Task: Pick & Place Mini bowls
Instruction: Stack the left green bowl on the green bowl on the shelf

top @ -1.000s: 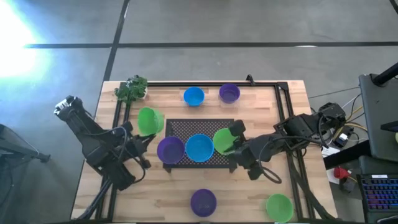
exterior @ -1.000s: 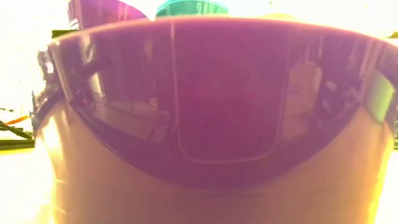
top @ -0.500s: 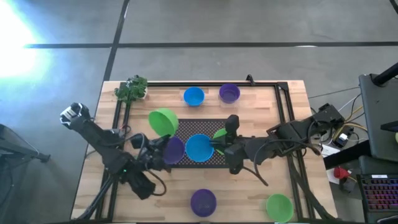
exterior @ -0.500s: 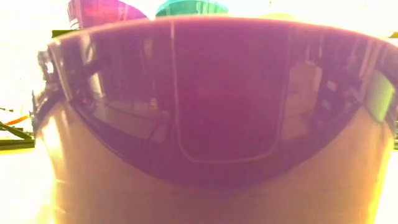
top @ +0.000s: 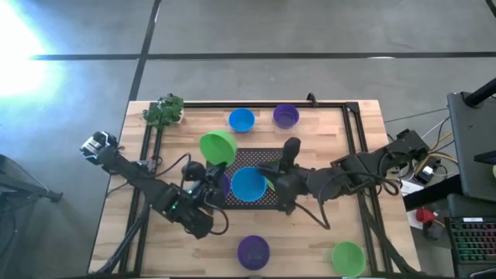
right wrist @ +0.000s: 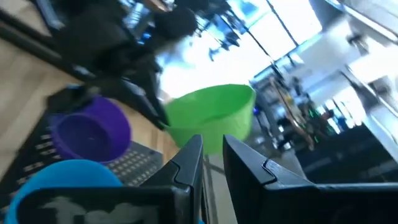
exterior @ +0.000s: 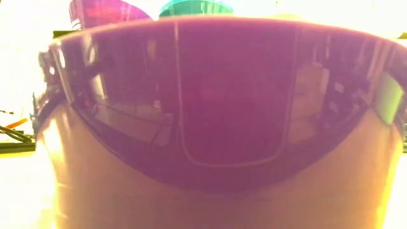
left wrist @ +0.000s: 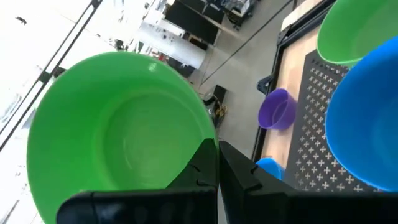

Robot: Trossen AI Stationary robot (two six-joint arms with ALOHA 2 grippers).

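A mat (top: 275,158) lies in the middle of the tabletop (top: 353,209). Three bowls sit in a row on the mat, the left one partly under the left arm, the right one partly under the right arm. The left pincer (top: 211,172) holds a fourth bowl (top: 217,146) raised and tilted above the mat's left rear corner. The right pincer (top: 273,182) is just right of the middle bowl. Two bowls (top: 241,119) (top: 286,116) stand behind the mat, a plant (top: 163,110) at the rear left corner, and two more bowls (top: 253,250) (top: 348,257) near the front edge

Glossy smooth plastic mini bowls (top: 242,120); wooden table (top: 372,147); black perforated mesh mat (top: 232,157).
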